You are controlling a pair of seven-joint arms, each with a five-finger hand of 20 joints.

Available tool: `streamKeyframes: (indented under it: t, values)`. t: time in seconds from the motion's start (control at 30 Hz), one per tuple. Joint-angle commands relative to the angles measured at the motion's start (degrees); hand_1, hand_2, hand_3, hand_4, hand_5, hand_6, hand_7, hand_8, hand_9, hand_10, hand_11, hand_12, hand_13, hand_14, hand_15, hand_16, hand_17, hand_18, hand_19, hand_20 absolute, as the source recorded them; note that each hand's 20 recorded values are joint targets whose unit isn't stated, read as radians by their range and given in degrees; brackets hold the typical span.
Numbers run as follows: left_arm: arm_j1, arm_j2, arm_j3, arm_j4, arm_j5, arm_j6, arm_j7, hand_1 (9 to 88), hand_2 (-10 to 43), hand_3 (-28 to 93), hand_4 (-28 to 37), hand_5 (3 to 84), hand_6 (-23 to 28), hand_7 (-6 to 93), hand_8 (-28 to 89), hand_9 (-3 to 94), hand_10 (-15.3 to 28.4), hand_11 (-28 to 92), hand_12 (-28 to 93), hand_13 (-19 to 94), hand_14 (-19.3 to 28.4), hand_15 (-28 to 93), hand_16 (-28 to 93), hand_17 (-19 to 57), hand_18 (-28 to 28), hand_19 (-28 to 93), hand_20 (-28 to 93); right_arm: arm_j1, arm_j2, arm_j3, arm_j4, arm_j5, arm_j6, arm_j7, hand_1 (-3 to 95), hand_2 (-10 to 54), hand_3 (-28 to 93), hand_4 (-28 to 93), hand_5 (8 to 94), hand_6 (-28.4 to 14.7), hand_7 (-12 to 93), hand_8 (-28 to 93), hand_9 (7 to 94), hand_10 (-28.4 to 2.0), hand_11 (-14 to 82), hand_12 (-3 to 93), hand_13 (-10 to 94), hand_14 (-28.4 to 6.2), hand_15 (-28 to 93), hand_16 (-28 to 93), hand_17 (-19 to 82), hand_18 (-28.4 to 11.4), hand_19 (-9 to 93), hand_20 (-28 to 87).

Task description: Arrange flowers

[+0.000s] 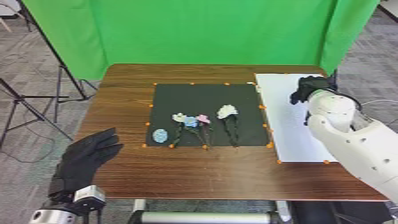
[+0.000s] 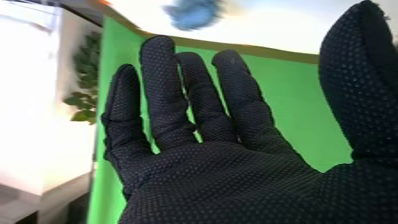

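My right hand (image 1: 309,89) is over the far right part of the white sheet (image 1: 289,145). In the right wrist view the same hand (image 2: 222,175) is open, its fingers straight and its palm gloved; a blurred blue thing (image 2: 194,14) is visible beyond the fingertips. On the black mat (image 1: 191,92) lie a white flower (image 1: 179,117), a blue flower (image 1: 190,121) and a pink flower (image 1: 202,118) close together, with a larger white flower (image 1: 227,111) apart at their right. A pale blue oval piece (image 1: 160,135) lies near the mat's left edge. My left hand (image 1: 87,155) is nearly closed by the table's left edge.
The brown wooden table (image 1: 195,175) carries the mat and the sheet side by side, with small orange markers around their edges. A green backdrop (image 1: 195,35) hangs behind the table. Black tripod legs (image 1: 64,80) stand on the floor at the left.
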Motion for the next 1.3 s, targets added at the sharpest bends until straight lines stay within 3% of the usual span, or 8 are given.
streamKeyframes:
  t: [0.03,0.1,0.23,0.7,0.9,0.97,1.17,1.3]
  values:
    - [0.2,0.38,0.46,0.20,-0.35,-0.22,0.19,27.9,5.1,79,-16.0,45.3,13.7,17.1,-10,38.1,22.0,34,9,27,28.4,65,-15,-9.1,23.0,61,12,-0.1,0.1,1.8,-0.1,-1.6,-2.1,0.0,24.1,-8.0,87,-28,35.2,-6.9,23,-14,36.3,-16.3,13.4,17.0,29,-22.1,75,12,5,-25.1,71,45]
    - [0.2,0.78,0.47,0.28,-0.61,-0.27,0.41,27.9,5.1,79,-16.0,45.3,13.7,17.1,-10,38.1,22.0,34,9,27,28.4,65,-15,-9.1,23.0,61,12,-0.2,0.3,2.0,0.2,-2.2,-2.1,-0.4,24.2,-8.1,87,-28,35.3,-6.9,24,-14,36.2,-16.4,13.4,17.0,29,-22.2,75,12,5,-25.2,71,45]
    - [0.4,0.22,-0.05,0.23,-0.31,-0.34,0.20,28.0,5.2,79,-16.2,45.3,13.7,17.1,-10,38.1,22.0,34,9,27,28.4,65,-15,-9.1,23.0,61,12,0.2,0.1,2.0,0.7,-2.1,-2.3,0.0,24.2,-8.2,87,-28,35.4,-6.9,23,-14,36.2,-16.4,13.2,17.0,29,-22.3,75,12,5,-25.3,71,45]
    - [-1.9,-1.36,-0.68,0.87,1.53,-2.93,-2.94,28.0,5.1,79,-16.2,45.3,13.7,17.1,-10,38.1,22.1,34,9,27,28.4,65,-15,-9.1,23.0,61,12,-2.7,-1.8,5.2,1.7,-2.2,-5.3,-0.3,24.5,-8.5,87,-28,36.3,-6.0,24,-15,37.4,-15.3,13.4,16.9,30,-22.0,75,12,5,-25.4,71,46]
    - [-1.8,-1.23,-0.80,0.83,1.54,-2.85,-2.65,27.9,5.0,79,-16.1,45.3,13.7,17.1,-9,38.1,22.0,34,9,27,28.4,65,-15,-9.1,23.0,61,12,-3.1,-2.5,6.7,2.6,-2.7,-6.3,-0.6,24.7,-8.4,87,-28,37.1,-6.1,24,-15,38.4,-13.9,14.1,16.7,31,-21.7,76,12,5,-25.3,71,46]
    - [-1.8,-1.29,-0.85,0.83,1.54,-2.86,-2.58,27.9,5.0,79,-16.1,45.3,13.7,17.1,-10,38.1,22.0,34,9,27,28.4,65,-15,-9.1,23.0,61,12,-2.5,-1.5,4.0,3.1,-1.3,-3.6,0.3,24.8,-8.4,87,-28,37.3,-6.1,24,-15,38.6,-13.7,14.3,16.6,31,-21.6,76,12,5,-25.4,71,46]
    - [-1.7,-0.95,-0.32,0.84,1.25,-2.25,-1.44,28.0,5.1,79,-16.2,45.3,13.6,17.2,-10,38.1,22.0,35,9,27,28.4,65,-15,-9.1,23.0,61,12,-2.5,-1.8,5.3,3.8,-1.0,-3.9,-1.0,24.7,-8.4,87,-28,37.8,-6.2,24,-15,39.1,-13.4,14.7,16.5,31,-21.3,76,13,5,-25.3,71,46]
    - [-1.2,-1.42,-0.46,0.66,1.39,-2.12,-1.65,28.0,5.0,79,-16.1,45.3,13.7,17.2,-10,38.0,22.1,34,9,27,28.4,65,-15,-9.1,23.1,61,12,-2.7,-1.7,4.4,2.7,1.4,-3.9,0.8,24.8,-8.5,87,-28,40.1,-6.7,24,-15,41.1,-12.9,16.0,16.7,32,-20.8,76,13,5,-25.3,71,46]
